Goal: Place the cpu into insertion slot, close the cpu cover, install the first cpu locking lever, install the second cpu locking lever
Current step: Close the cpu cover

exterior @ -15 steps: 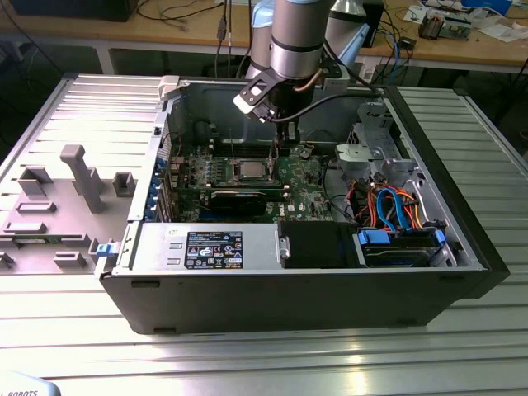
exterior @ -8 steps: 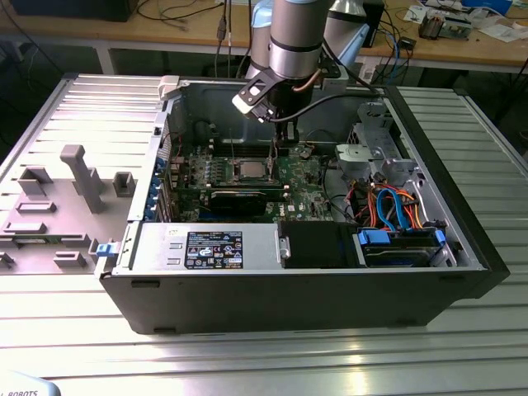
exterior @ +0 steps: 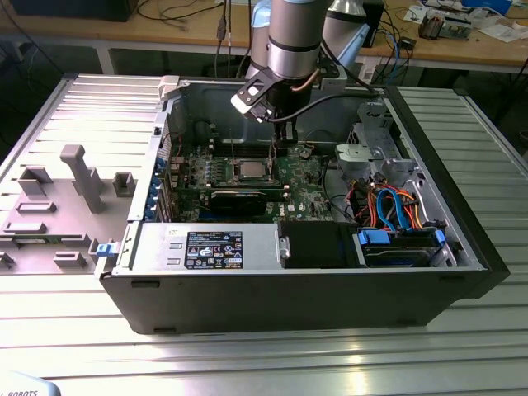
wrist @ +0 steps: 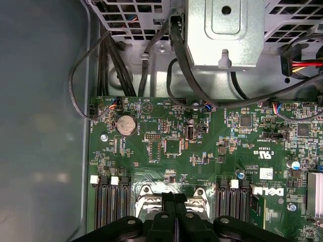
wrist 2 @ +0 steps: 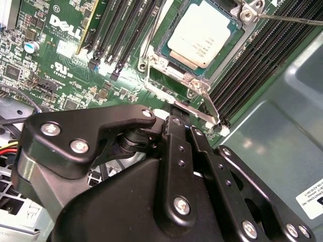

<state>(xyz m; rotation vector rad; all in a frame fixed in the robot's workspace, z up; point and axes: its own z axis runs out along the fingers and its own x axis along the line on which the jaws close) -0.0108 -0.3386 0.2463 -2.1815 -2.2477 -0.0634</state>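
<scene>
cpu [wrist 2: 202,36] seated beside raised cpu cover [wrist 2: 164,62] on motherboard [wrist 2: 60,70] — gripper [wrist 2: 181,121] clenched, empty — just beside cover's edge

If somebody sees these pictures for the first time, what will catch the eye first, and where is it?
The grey robot arm reaching down into the open computer case dominates the exterior view. In the second wrist view the silvery cpu shines on the green motherboard. In both wrist views the black pincer, shut, hangs low over the motherboard.
</scene>
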